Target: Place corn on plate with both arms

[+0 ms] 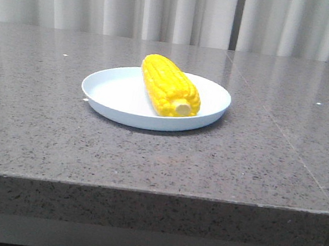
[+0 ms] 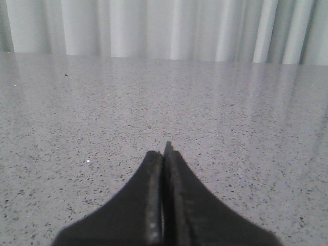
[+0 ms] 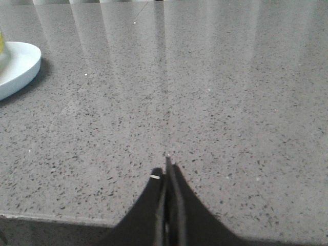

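The yellow corn lies on the pale blue-white plate in the middle of the grey table, its pale stub end toward the camera. Neither gripper shows in the front view. In the left wrist view my left gripper is shut and empty over bare tabletop; no plate or corn shows there. In the right wrist view my right gripper is shut and empty near the table's front edge. The plate's rim shows far from it at that view's edge, with a sliver of corn.
The speckled grey stone table has a front edge close to the camera and a seam line running along its right part. White curtains hang behind the table.
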`<state>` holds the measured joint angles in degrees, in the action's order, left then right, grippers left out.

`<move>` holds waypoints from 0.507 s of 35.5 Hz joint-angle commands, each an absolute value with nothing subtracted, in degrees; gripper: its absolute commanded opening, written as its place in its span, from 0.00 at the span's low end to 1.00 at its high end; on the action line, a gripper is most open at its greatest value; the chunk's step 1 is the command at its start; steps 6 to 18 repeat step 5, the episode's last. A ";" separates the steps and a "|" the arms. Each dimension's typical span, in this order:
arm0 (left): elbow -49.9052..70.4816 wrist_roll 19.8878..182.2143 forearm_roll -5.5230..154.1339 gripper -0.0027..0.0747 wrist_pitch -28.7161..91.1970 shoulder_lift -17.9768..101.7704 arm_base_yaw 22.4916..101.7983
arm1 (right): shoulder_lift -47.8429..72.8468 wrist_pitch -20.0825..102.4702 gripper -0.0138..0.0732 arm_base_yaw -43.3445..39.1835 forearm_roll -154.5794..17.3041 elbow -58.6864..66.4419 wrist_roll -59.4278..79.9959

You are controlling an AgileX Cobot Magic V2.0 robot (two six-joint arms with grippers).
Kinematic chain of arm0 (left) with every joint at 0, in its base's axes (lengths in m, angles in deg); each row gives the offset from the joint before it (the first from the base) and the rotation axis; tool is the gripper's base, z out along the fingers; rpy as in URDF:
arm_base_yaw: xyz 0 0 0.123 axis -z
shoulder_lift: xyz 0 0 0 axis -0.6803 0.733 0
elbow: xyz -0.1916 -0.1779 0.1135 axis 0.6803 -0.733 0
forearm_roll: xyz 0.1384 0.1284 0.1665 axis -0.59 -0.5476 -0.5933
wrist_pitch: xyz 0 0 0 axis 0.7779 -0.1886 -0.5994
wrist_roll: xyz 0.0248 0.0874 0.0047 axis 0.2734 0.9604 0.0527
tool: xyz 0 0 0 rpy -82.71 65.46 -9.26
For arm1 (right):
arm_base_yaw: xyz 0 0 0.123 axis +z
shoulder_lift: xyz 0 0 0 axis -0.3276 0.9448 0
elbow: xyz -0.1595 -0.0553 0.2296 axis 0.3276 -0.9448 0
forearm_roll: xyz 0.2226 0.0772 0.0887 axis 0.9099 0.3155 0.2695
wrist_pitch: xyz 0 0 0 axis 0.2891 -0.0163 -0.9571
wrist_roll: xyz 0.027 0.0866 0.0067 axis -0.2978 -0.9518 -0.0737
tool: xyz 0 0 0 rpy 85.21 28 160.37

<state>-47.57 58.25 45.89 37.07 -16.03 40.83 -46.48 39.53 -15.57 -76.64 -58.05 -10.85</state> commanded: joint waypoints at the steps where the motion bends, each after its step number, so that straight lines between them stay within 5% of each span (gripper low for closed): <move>1: -48.92 57.86 46.21 0.01 42.13 -16.98 40.77 | -47.49 43.64 0.09 -15.52 -76.59 -56.80 -10.47; 18: -48.92 57.86 46.21 0.01 42.13 -16.98 40.77 | -47.49 43.64 0.09 -15.52 -76.59 -56.80 -10.47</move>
